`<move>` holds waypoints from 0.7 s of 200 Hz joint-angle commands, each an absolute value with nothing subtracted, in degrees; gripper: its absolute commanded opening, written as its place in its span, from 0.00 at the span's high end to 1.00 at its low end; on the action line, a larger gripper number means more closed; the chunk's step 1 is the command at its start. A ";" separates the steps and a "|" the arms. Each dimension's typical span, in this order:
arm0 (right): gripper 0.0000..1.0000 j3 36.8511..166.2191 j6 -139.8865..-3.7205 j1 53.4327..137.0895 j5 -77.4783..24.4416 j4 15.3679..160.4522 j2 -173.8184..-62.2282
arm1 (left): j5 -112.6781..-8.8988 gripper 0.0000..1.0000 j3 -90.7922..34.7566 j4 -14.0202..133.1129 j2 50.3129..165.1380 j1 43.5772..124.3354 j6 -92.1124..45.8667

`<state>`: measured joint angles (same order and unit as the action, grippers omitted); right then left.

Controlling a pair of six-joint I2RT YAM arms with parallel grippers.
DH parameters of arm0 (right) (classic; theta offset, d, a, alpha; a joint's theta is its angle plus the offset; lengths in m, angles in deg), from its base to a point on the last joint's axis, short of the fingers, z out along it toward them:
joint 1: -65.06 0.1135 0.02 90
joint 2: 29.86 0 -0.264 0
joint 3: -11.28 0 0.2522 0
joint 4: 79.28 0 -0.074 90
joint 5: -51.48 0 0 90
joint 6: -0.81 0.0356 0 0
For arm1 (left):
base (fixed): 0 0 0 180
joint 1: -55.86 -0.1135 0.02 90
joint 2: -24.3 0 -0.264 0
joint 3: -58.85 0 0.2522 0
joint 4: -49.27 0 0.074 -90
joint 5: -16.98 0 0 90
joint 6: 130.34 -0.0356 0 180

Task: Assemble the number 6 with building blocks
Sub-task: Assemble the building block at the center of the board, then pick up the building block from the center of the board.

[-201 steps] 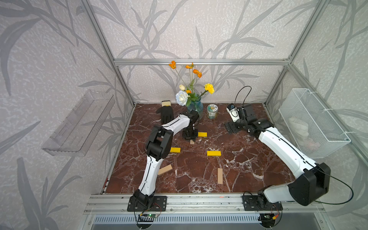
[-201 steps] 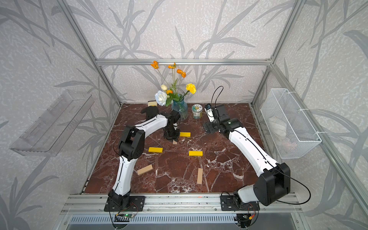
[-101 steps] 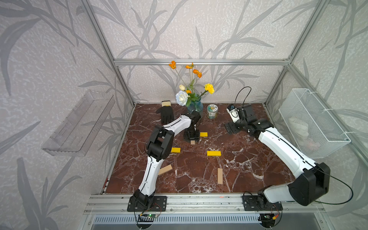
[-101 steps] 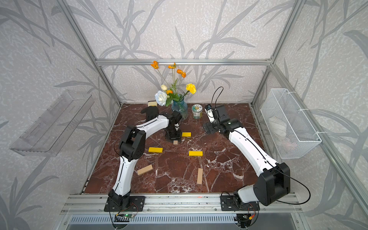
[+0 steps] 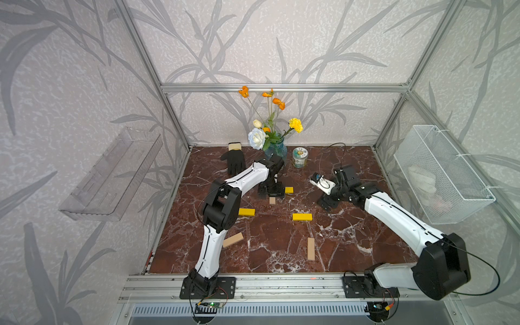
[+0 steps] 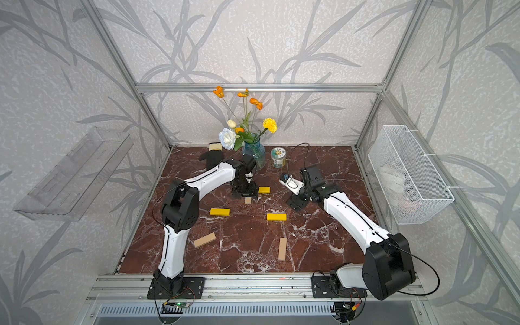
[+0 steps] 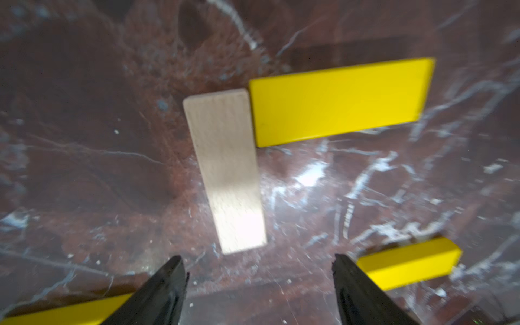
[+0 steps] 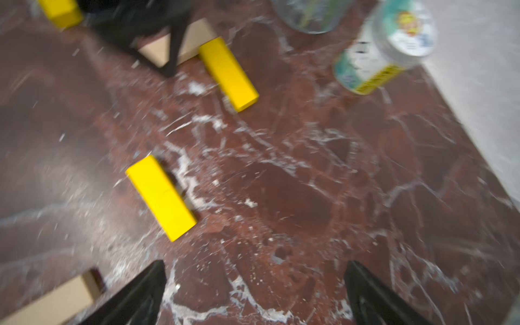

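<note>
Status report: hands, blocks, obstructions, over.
Left hand open over tan block touching yellow block. Right hand open, empty. Vase close behind left hand.

My left arm [image 5: 209,247] and right arm [image 5: 394,213] wear glossy white shells, joined by bulky black joint housings [image 5: 218,209]. Each is mounted on a black base plate [image 5: 228,288] screwed to a silver rail [image 5: 281,285]. A thin black cable [image 5: 499,281] loops off my right elbow. My fingers [image 7: 166,289] are black tapering wedges.
</note>
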<state>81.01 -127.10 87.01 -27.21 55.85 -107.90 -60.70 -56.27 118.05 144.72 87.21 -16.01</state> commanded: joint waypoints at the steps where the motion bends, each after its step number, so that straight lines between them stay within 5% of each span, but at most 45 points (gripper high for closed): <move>1: 0.00 81.48 -145.41 87.12 -17.33 49.73 -111.86 | -59.77 0.17 -58.53 114.86 135.69 87.65 -17.89; 109: 0.16 89.88 -147.34 95.63 -30.88 51.04 -134.80 | -62.60 0.17 -30.99 102.02 117.26 79.47 -12.04; 140: 0.43 94.75 -144.90 96.53 -32.68 47.50 -140.28 | -62.29 0.17 -28.15 101.34 115.86 77.49 -11.61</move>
